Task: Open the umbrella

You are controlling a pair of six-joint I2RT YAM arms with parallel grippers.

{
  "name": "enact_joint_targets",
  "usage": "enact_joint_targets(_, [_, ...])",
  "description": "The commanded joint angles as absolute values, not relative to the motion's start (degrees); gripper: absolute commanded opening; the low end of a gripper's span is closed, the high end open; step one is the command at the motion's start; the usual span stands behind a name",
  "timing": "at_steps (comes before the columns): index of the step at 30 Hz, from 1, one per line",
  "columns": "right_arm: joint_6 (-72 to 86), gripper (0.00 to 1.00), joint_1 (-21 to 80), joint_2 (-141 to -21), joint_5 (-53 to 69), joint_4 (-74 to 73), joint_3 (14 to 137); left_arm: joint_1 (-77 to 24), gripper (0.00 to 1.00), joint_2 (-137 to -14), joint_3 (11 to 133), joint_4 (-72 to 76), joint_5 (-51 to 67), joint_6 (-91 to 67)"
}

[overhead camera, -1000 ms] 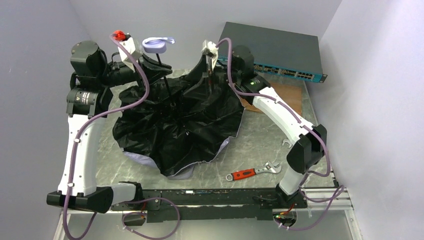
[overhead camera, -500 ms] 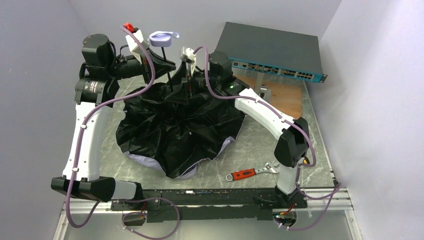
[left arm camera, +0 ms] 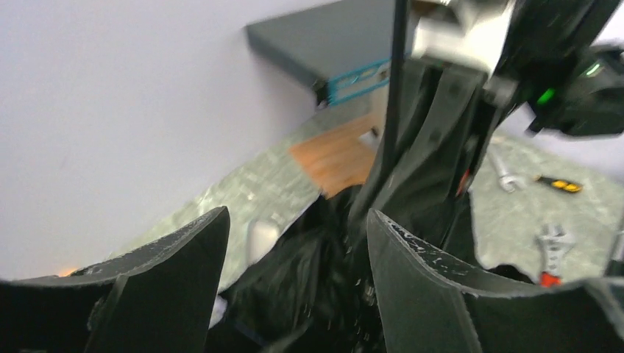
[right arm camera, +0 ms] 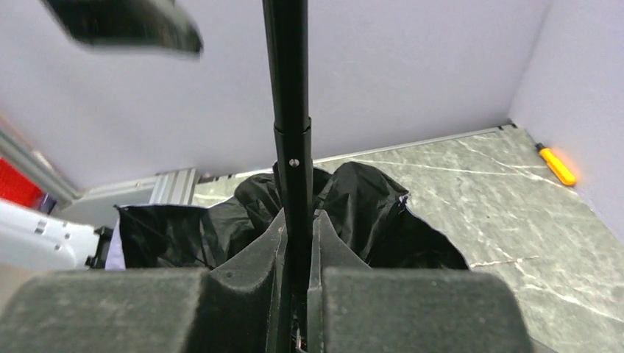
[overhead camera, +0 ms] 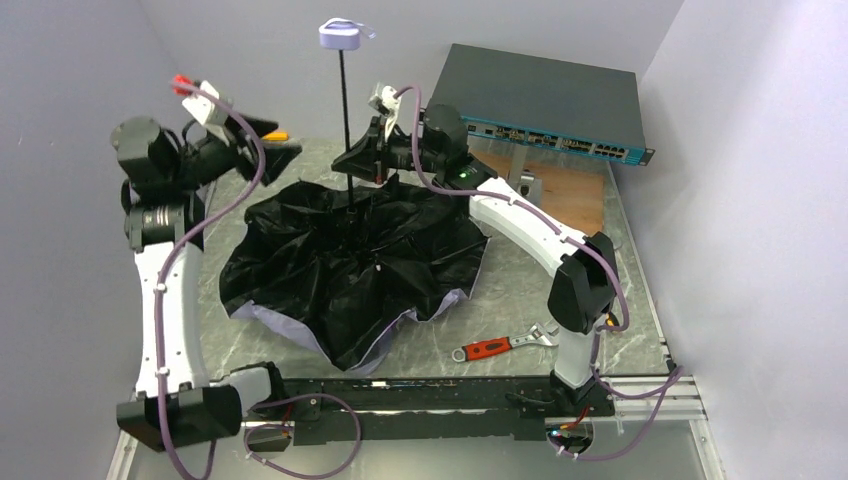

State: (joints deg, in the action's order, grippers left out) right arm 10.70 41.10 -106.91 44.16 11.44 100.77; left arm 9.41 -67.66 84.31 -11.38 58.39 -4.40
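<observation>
Umbrella (overhead camera: 350,262) shaft clamped in right pincer (overhead camera: 350,165), left pincer (overhead camera: 274,140) agape, apparently empty; wrench (overhead camera: 497,346) lies nearby.

The top camera sits high up behind both arms and looks down on the whole bench (overhead camera: 520,300). The left wrist camera looks out between its own jaws, close to the umbrella (left arm camera: 324,287). The right wrist camera looks along its jaws, very close to the shaft (right arm camera: 291,110). All three see the umbrella.

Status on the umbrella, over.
Right gripper shut on the shaft, held upright. Left gripper open, off the umbrella. Canopy slack on the table. Nothing blocking.
</observation>
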Motion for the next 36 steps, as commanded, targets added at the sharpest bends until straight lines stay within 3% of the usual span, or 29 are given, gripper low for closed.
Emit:
enact_joint_targets(1, [19.6,0.00,39.7,-103.7,39.2,25.8,99.9,12.1,0.73,-60.8,73.5,-13.8,58.0,9.5])
enact_joint_targets(5, [22.2,0.00,39.8,-103.1,37.7,30.5,98.9,5.2,0.70,-58.8,68.7,-20.5,51.9,22.0])
enact_joint_targets(10, [24.7,0.00,39.9,-104.1,37.5,33.0,100.8,-5.0,0.65,-61.3,68.8,-16.7,40.9,23.9])
enact_joint_targets(19, [26.3,0.00,40.3,-103.9,36.5,33.7,102.7,-11.9,0.38,-67.7,70.1,-13.6,34.3,26.0])
enact_joint_targets(25, [26.9,0.00,40.3,-102.8,34.1,33.7,105.0,-8.4,0.25,-70.0,66.0,-16.1,29.2,27.1])
enact_joint_targets(29, [27.4,0.00,39.9,-101.9,32.9,34.2,106.2,-2.7,0.25,-71.4,65.3,-20.9,28.1,29.8])
enact_joint_targets(33, [29.0,0.00,39.5,-101.3,33.2,35.7,107.1,2.1,0.36,-70.8,61.3,-22.5,27.2,36.2])
enact_joint_targets(36, [30.2,0.00,39.2,-100.8,33.0,37.3,107.2,4.7,0.37,-70.8,58.9,-22.3,26.2,39.8])
